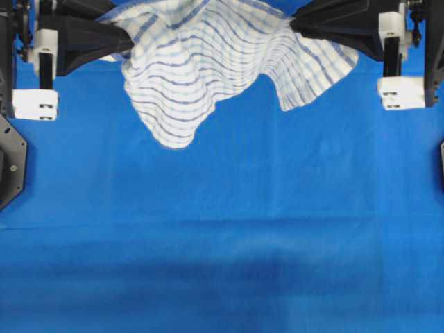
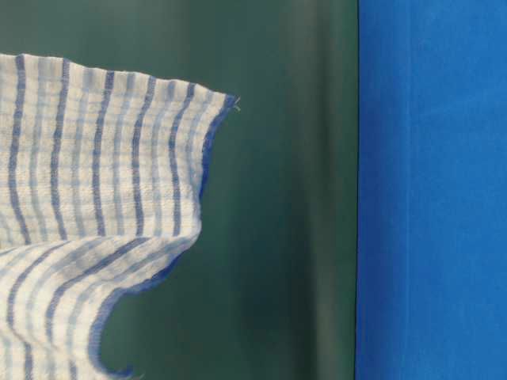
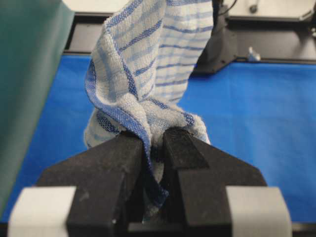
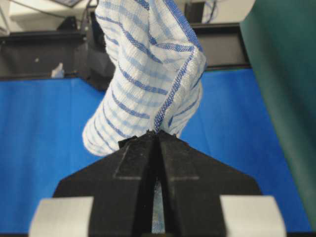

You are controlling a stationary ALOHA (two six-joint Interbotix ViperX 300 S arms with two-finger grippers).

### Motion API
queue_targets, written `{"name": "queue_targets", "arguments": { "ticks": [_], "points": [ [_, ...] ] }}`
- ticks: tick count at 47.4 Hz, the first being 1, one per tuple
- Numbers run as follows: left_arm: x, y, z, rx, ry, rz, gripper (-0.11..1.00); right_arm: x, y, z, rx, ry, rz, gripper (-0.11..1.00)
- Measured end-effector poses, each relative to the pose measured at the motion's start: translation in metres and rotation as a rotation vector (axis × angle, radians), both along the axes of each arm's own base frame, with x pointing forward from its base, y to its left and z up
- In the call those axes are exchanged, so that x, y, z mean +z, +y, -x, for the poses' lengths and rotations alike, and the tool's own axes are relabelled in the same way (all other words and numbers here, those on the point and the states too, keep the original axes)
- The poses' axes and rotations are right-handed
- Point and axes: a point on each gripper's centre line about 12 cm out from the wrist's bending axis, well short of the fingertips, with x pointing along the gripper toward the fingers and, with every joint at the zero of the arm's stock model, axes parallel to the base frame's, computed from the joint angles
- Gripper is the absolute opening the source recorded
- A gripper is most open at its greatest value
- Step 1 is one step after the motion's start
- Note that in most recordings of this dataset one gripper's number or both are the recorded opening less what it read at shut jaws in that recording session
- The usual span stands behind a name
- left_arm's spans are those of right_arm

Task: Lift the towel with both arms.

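Observation:
The white towel (image 1: 201, 62) with dark and light blue stripes hangs in the air between my two arms, sagging in the middle above the blue sheet. My left gripper (image 1: 128, 43) is shut on its left corner; in the left wrist view the jaws (image 3: 157, 136) pinch a bunched fold of the towel (image 3: 148, 64). My right gripper (image 1: 295, 26) is shut on its right corner; in the right wrist view the jaws (image 4: 157, 134) pinch the towel's edge (image 4: 148, 74). The table-level view shows the towel (image 2: 87, 206) hanging clear, no gripper in sight.
The large plain blue sheet (image 1: 229, 243) covers the table under the towel. A dark green backdrop (image 2: 277, 198) stands behind. Black arm bases (image 1: 10, 159) sit at the left and right edges.

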Motion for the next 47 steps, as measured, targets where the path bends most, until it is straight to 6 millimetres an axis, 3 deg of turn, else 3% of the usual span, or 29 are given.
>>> {"name": "queue_targets", "arguments": {
  "ticks": [12, 15, 19, 24, 28, 31, 39, 47],
  "points": [
    [-0.002, 0.0, -0.003, 0.0, 0.006, -0.001, 0.06, -0.005, 0.0, -0.004, 0.004, 0.019, 0.002, 0.02],
    [-0.002, 0.0, -0.003, 0.0, 0.009, -0.002, 0.18, -0.005, 0.0, -0.004, 0.003, 0.019, 0.004, 0.03],
    [-0.002, 0.0, -0.003, 0.0, 0.009, -0.001, 0.41, -0.005, 0.0, -0.004, 0.003, 0.019, 0.002, 0.05],
    [-0.002, 0.0, -0.002, 0.0, 0.008, 0.001, 0.73, -0.005, 0.001, -0.004, 0.002, 0.018, -0.006, 0.36],
    [-0.002, 0.0, -0.002, 0.0, 0.008, -0.001, 0.9, -0.005, 0.001, -0.005, 0.002, 0.018, -0.005, 0.59],
    [-0.003, 0.0, -0.001, 0.0, 0.009, -0.001, 0.91, -0.006, 0.0, -0.005, 0.001, 0.022, -0.005, 0.68],
    [-0.02, 0.0, -0.004, 0.0, 0.043, 0.005, 0.91, -0.018, 0.0, -0.007, -0.001, 0.051, -0.009, 0.64],
    [-0.048, 0.0, -0.008, 0.0, 0.08, 0.013, 0.91, -0.046, 0.0, -0.011, -0.004, 0.096, -0.021, 0.65]
  ]
}}
